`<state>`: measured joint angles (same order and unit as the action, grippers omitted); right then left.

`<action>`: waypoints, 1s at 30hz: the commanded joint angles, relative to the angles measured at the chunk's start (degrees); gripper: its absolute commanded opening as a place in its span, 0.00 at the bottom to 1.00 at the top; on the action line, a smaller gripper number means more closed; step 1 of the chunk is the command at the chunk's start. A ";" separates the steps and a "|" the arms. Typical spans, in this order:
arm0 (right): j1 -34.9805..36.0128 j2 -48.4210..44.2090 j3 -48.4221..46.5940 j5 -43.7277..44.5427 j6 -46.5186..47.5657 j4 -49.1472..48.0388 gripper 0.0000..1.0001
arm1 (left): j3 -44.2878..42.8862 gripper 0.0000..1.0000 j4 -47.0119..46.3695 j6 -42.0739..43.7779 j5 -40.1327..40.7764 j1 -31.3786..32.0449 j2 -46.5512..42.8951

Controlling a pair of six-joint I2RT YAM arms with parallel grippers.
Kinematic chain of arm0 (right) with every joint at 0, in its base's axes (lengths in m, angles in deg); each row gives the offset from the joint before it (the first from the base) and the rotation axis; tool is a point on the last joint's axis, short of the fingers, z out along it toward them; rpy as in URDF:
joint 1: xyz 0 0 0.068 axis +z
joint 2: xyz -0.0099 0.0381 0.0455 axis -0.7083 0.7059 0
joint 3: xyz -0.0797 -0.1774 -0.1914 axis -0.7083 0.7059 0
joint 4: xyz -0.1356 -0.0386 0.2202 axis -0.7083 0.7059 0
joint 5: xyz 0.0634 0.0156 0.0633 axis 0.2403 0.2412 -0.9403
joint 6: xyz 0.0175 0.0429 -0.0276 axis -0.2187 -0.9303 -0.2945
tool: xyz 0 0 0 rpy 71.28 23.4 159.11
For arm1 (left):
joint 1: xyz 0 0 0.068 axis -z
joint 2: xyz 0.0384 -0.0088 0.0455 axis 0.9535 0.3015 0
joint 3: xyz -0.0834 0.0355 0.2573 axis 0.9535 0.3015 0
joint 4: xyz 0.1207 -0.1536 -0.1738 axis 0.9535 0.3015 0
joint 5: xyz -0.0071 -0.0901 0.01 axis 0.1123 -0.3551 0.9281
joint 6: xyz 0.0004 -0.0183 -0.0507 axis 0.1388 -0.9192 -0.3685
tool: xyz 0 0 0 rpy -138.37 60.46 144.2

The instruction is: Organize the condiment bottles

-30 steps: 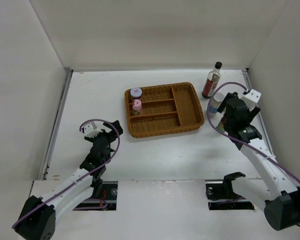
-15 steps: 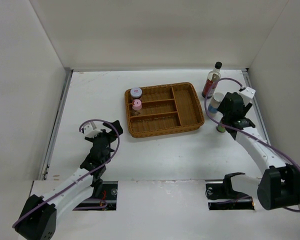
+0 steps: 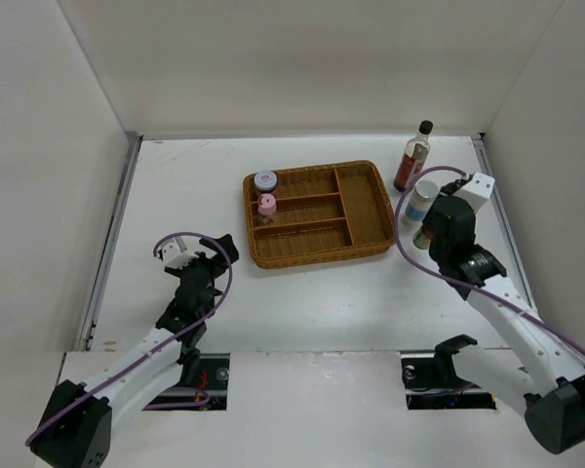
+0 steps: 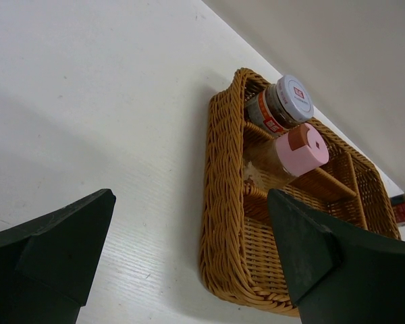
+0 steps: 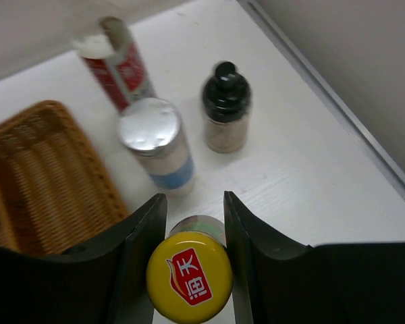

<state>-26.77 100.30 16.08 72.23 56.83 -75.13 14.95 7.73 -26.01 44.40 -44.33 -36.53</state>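
My right gripper is shut on the green-red bottle with the yellow cap, one finger on each side of its neck; from above, the bottle shows at the gripper. Just beyond stand the white blue-banded jar, the small dark bottle and the tall dark-sauce bottle. The lavender-lidded jar and the pink-capped shaker sit in the tray's left compartments. My left gripper is open and empty, left of the tray.
The brown wicker divided tray lies mid-table, its right compartments holding nothing. A raised table rim and the white side wall run close to the right of the bottles.
My right gripper has shut on the yellow-capped bottle and shifted slightly toward the white jar. The left arm has not moved.
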 commanded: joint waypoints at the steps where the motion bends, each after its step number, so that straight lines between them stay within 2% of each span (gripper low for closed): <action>1: 7.62 -1.65 -8.25 1.49 0.46 -5.03 0.27 | 0.69 1.00 -3.30 -0.64 -0.57 -0.65 -0.12; 7: 21.95 8.89 -16.95 0.79 -0.24 -10.20 0.27 | 0.86 1.00 -3.30 -0.99 -0.57 -1.18 -0.21; 13: 30.57 22.59 -28.10 -2.46 0.90 -15.48 0.28 | 1.04 1.00 -3.04 -1.16 -0.57 -1.80 -0.92; 20: 35.50 34.38 -35.67 -5.63 0.81 -19.09 0.29 | 1.22 1.00 -3.21 -1.43 -0.92 -2.15 -0.57; 30: 38.93 44.32 -39.98 -8.53 0.20 -20.59 0.30 | 1.30 1.00 -3.30 -1.87 -1.88 -2.50 -0.65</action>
<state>11.33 144.52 -18.74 64.05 57.57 -86.41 15.32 7.66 -27.12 43.46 -46.26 -36.60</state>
